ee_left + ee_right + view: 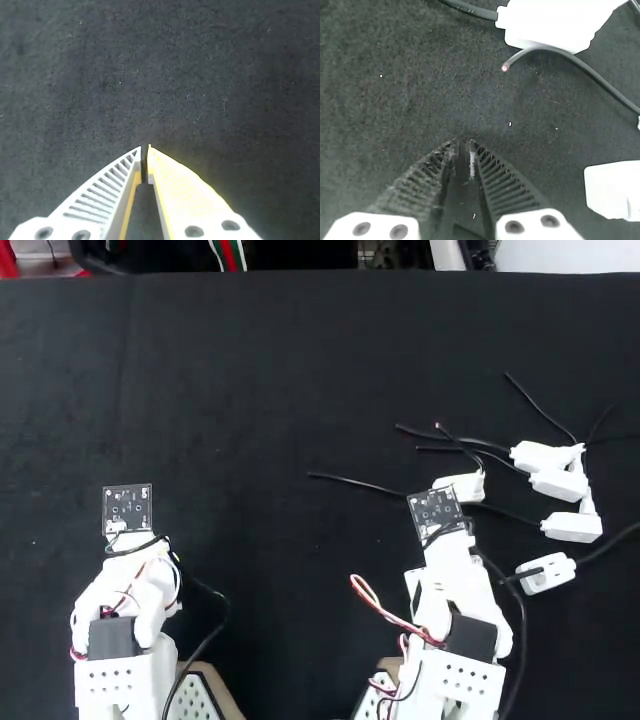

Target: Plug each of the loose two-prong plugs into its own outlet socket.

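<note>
Both tools are closed and empty. The left tool (145, 148) has its jaws pressed together over the bare black surface (250, 390), well apart from the work. The right tool (462, 145) is pinched nearly tight, near one white body (555, 22). The white plug-and-socket bodies (560, 485) lie clustered on the right, trailing black cords (360, 483); I cannot tell plug from socket here. I judge them light, hard and smooth, likely to slide, with springy cords that tug. I'd grip across a body's flat sides, never the cord.
</note>
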